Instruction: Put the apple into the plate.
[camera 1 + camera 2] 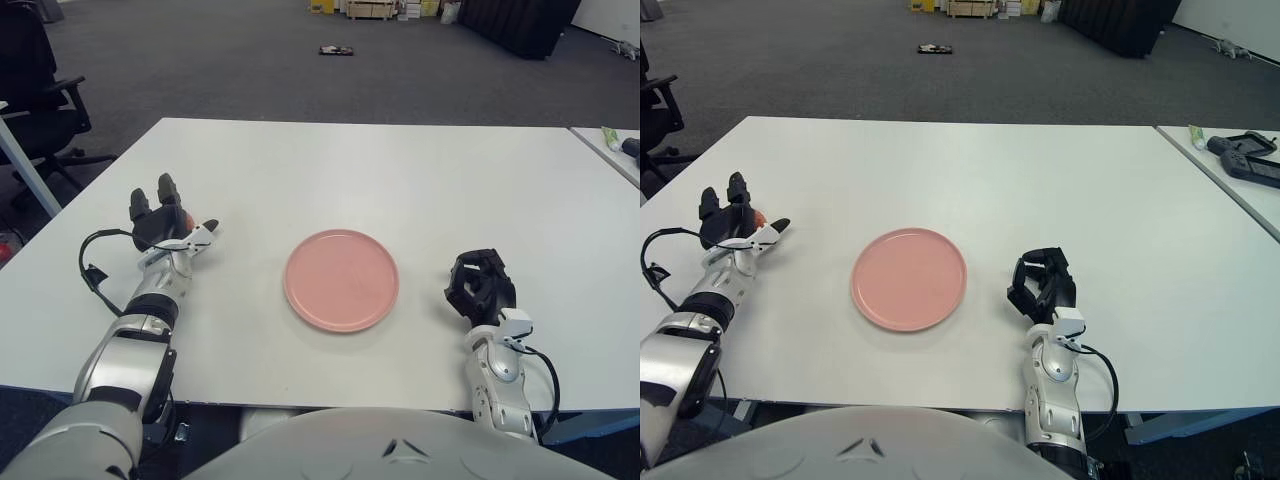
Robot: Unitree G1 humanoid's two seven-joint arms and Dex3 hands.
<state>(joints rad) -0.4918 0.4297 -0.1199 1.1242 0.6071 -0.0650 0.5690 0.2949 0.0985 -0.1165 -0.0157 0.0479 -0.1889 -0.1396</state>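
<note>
— Where's the apple (758,215)?
— Well left of the pink plate (341,279), mostly hidden behind the left hand (160,222), whose fingers are open.
— And the right hand (478,285)?
— Right of the plate, fingers curled, holding nothing.

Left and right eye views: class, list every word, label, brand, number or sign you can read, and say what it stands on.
None can be read.
The pink plate and the white table are plain.
The left hand, beside a partly hidden red object, and the right hand, beside the plate, show no markings.
Boxes on the far floor and the green item on the side table: any print is too small to read.
</note>
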